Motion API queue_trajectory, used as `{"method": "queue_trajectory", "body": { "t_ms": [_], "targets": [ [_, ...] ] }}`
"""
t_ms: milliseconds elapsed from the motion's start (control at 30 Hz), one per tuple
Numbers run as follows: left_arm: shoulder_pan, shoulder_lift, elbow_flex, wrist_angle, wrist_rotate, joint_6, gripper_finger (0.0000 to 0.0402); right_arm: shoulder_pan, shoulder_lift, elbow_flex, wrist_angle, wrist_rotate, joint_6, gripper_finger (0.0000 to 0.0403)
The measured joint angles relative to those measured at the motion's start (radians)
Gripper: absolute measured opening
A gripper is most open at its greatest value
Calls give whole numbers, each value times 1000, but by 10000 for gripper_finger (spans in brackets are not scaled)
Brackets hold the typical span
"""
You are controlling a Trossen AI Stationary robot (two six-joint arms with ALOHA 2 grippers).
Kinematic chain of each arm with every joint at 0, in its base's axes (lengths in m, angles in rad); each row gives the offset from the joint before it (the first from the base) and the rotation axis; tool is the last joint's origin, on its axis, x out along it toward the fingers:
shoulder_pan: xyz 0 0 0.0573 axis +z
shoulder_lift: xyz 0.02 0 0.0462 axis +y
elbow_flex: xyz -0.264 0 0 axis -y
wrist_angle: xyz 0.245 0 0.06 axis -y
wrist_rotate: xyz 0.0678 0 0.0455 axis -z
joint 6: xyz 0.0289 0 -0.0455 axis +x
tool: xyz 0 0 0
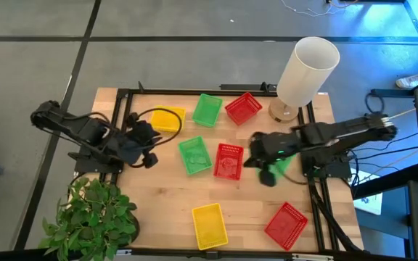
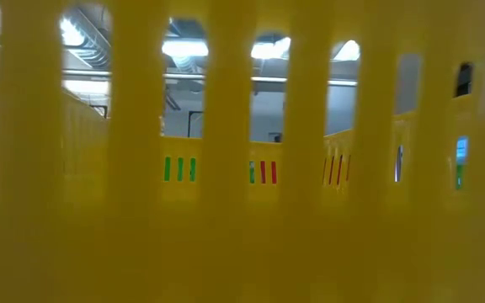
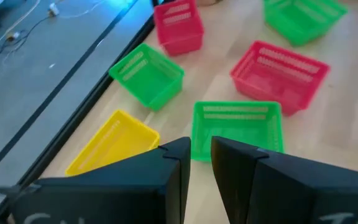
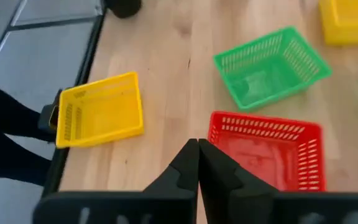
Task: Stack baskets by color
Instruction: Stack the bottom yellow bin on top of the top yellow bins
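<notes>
Several mesh baskets lie bottom-down on the wooden table. At the far side are a yellow basket (image 1: 167, 118), a green one (image 1: 207, 109) and a red one (image 1: 243, 107). In the middle are a green basket (image 1: 194, 155) and a red one (image 1: 228, 160). Another green one (image 1: 283, 165) lies partly under my right arm. Near the front edge are a yellow basket (image 1: 209, 223) and a red one (image 1: 287, 223). My left gripper (image 3: 201, 163) hovers open and empty left of the middle green basket (image 3: 238, 127). My right gripper (image 4: 197, 158) is shut and empty above the middle red basket (image 4: 269, 152).
A tall white cylinder (image 1: 307, 69) stands at the far right corner. A leafy plant (image 1: 93, 214) sits at the near left corner. In the low view, a yellow basket's mesh wall (image 2: 242, 210) fills the picture and hides the table. Black frame rails (image 1: 194, 91) run along the table's edges.
</notes>
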Motion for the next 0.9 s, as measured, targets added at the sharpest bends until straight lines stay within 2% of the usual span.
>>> {"method": "queue_trajectory", "body": {
  "t_ms": [233, 400, 600, 900],
  "targets": [
    [-91, -66, 0, -15, -7, 1, 55, 1, 240, 227, -82, -153, 20, 54],
    [-136, -89, 0, -29, -7, 1, 55, 0, 347, 323, -79, -161, 28, 103],
    [-172, -114, 0, -65, -7, 4, 55, 6, 443, 344, -62, -193, 19, 146],
    [-180, -144, 0, -67, -10, 31, 55, 62, 607, 344, 61, -195, -55, 152]
  ]
}}
